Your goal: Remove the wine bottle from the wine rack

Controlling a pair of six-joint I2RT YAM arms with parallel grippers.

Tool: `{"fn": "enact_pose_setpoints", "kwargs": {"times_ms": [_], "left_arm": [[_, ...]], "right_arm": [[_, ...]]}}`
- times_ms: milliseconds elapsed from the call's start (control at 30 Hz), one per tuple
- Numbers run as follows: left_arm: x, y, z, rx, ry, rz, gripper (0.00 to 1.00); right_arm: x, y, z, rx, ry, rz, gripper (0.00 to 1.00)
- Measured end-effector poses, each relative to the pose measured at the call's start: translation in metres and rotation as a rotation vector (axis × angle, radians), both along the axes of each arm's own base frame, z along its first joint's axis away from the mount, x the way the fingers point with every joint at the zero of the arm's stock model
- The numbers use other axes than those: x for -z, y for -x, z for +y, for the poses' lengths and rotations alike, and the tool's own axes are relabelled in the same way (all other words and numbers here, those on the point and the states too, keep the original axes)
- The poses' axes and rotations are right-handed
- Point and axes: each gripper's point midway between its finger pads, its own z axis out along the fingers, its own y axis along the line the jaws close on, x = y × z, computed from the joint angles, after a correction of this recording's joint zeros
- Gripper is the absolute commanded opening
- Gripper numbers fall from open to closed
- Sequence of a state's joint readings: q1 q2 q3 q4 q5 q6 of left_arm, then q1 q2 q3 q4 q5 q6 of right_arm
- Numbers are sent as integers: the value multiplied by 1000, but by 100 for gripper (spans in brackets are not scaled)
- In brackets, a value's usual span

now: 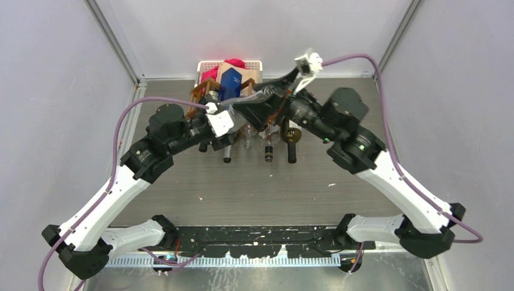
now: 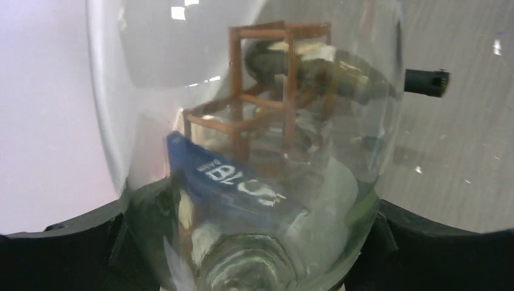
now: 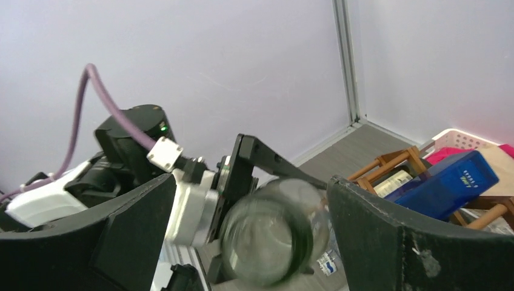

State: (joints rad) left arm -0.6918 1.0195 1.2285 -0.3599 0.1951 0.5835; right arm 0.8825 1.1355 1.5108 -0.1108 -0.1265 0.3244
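Clamping one clear wine bottle [image 3: 267, 242], your left gripper [image 2: 251, 242] faces your wide-spread right gripper [image 3: 260, 224] by one wine rack [image 3: 394, 165] on a grey wood-grain table [image 1: 254, 188], pale walls [image 1: 54, 91] around.

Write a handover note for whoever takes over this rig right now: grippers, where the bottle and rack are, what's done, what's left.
Left gripper: shut on the clear wine bottle.
Right gripper: open, fingers spread to either side of the bottle's base, no contact visible.
Bottle: held in the air, apart from the wine rack. The rack stands at the far side of the table and holds other bottles.
Done: the bottle appears to be out of the rack.
Left: probably carry it clear and set it on the table.
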Motion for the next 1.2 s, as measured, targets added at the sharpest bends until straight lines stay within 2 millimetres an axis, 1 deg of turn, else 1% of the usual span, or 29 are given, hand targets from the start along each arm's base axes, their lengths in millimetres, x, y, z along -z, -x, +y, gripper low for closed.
{"fn": "enact_pose_setpoints", "kwargs": {"times_ms": [33,67,167,200,233,267,300,333,367,433,500,533,633,767,833,900,933,967,1000,1033,1067,1100,1200], "left_arm": [[4,2,0,7,-4,19,0],[7,5,-1,13,-9,40,0],[13,11,0,15,0,103,0],[14,10,2,4,3,118,0],[15,11,4,-1,4,131,0],[15,12,4,0,6,137,0],[13,13,3,3,13,143,0],[11,15,3,4,21,151,0],[9,16,3,2,28,156,0],[4,16,2,-4,51,166,0],[-1,16,3,-17,77,180,0],[-2,16,2,-21,89,188,0],[-2,17,3,-34,111,212,0],[0,17,2,-38,118,233,0],[1,17,1,-37,119,235,0],[-1,18,1,-39,128,244,1],[-2,18,1,-38,130,243,12],[-3,18,1,-38,132,242,33],[-3,18,2,-39,133,242,75],[-4,18,2,-40,135,243,96],[-4,19,2,-39,132,247,99],[-4,20,3,-37,124,252,100],[-15,25,0,-8,125,250,100]], "right_arm": [[4,-5,7,-3,9,6,96],[9,-10,15,-8,20,18,89],[21,-22,32,-17,44,44,60],[22,-24,34,-18,45,47,52],[22,-26,35,-12,44,48,48],[22,-27,35,-9,40,52,47],[21,-28,34,-2,37,54,50],[20,-30,33,9,35,52,60],[19,-32,32,16,30,53,68],[17,-31,33,13,19,55,72],[16,-30,34,12,11,48,80],[16,-30,34,12,6,48,80],[16,-32,34,18,-5,42,69],[14,-33,34,22,-15,40,48],[13,-34,33,30,-17,40,35],[12,-36,32,39,-12,30,19],[10,-37,33,37,-14,31,12],[9,-37,34,37,-15,30,2],[8,-37,35,36,-14,29,1],[7,-38,35,36,-11,32,1],[7,-38,35,37,-5,38,1],[7,-38,35,38,8,47,1],[12,-43,38,54,68,75,1]]}}
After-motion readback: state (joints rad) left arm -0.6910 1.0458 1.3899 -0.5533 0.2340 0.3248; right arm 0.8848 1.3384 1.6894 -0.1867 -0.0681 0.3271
